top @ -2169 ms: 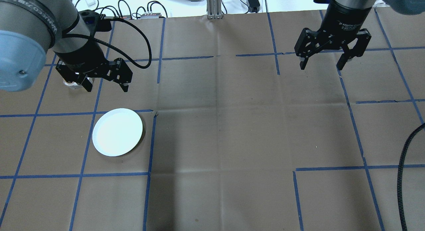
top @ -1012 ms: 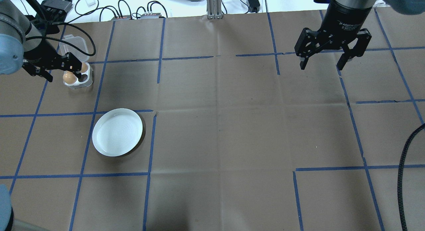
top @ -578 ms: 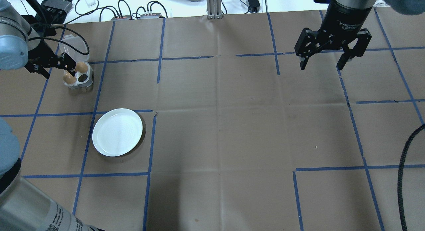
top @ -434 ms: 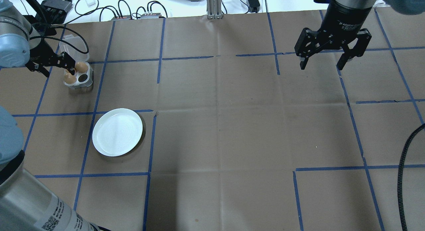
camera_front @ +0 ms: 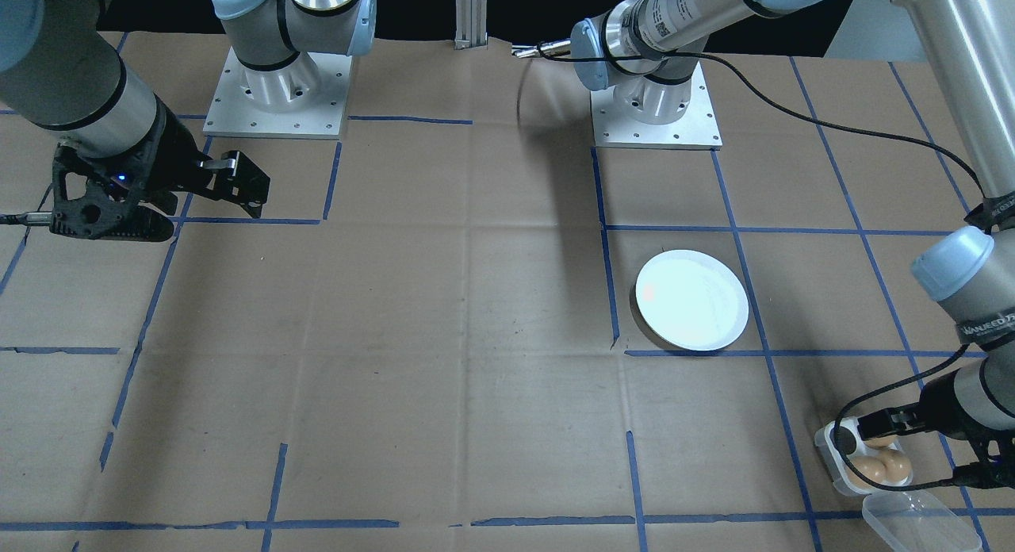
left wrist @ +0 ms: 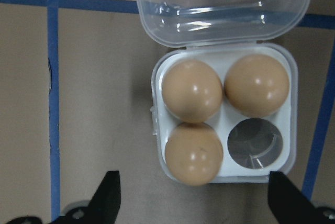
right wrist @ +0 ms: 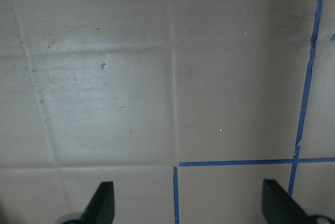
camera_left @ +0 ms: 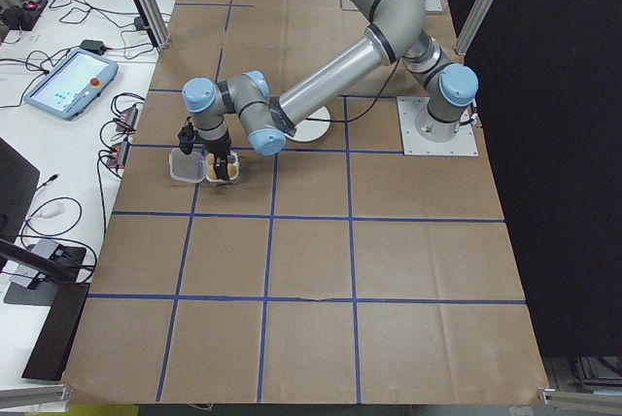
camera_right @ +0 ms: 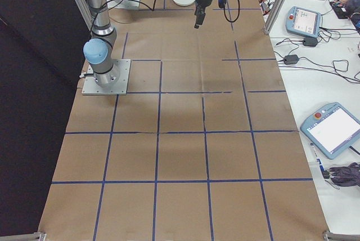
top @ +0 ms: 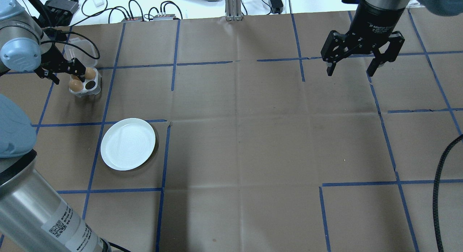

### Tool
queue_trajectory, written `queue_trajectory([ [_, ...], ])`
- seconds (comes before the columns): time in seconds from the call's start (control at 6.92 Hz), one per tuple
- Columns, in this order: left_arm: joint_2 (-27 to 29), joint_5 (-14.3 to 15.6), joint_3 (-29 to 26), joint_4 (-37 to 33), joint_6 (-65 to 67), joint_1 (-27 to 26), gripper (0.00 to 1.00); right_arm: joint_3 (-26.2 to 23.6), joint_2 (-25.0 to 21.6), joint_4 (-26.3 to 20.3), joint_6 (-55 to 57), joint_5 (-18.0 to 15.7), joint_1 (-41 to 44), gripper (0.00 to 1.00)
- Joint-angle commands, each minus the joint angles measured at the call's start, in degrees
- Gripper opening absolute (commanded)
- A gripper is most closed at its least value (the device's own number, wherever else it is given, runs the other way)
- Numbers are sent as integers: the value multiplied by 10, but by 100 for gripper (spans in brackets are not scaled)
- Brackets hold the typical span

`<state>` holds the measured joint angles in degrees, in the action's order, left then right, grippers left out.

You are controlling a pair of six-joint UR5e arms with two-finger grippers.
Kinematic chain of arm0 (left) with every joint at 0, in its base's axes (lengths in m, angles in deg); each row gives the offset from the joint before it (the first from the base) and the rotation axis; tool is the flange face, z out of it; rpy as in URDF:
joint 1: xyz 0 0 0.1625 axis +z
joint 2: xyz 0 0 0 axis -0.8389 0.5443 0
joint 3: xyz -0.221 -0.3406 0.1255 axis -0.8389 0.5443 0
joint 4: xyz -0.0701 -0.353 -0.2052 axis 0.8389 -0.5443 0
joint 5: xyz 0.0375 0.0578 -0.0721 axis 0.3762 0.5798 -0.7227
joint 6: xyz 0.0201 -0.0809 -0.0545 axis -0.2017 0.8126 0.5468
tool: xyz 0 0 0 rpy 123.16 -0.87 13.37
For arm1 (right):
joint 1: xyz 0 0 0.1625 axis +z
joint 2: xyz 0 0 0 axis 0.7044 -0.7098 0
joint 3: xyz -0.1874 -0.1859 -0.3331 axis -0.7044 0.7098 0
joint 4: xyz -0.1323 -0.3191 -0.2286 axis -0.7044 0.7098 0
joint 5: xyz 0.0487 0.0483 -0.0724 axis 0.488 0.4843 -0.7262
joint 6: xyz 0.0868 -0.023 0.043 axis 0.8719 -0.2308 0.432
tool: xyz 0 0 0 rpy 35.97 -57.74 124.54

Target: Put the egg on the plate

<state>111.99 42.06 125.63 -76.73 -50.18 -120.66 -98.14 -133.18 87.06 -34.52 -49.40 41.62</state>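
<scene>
Left wrist view: tray (left wrist: 225,114) holds three eggs (left wrist: 192,91), one cup empty, clear lid (left wrist: 222,4) swung back. Overhead view adds what the wrist view lacks: plate (top: 128,144), bare, well apart from tray, nearer the robot. Left gripper (top: 65,71) above the tray, fingers spread wide, holding nothing. Right gripper (top: 352,69) across the table, likewise wide and unladen. Blue tape grid (top: 175,45) on brown paper.

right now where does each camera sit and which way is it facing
Front-facing: across the table, facing the bases; left gripper at egg tray.
Overhead: behind the robot, looking down; right gripper open, plate.
Left: table end, left arm near.
Right: opposite end, right arm near.
Left wrist: straight down, three eggs.
Right wrist: bare paper.
Front-facing and overhead share the plate.
</scene>
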Motion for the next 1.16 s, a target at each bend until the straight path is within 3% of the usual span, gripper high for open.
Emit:
queue_trajectory([
  [0.0,7,-1,5,-8,0,0,94,0,-1,0,0,1,0,100],
  [0.72,8,-4,1,-6,-1,1,86,0,0,0,0,0,0,100],
  [1.01,9,0,1,-5,-1,1,74,0,0,0,0,0,0,100],
])
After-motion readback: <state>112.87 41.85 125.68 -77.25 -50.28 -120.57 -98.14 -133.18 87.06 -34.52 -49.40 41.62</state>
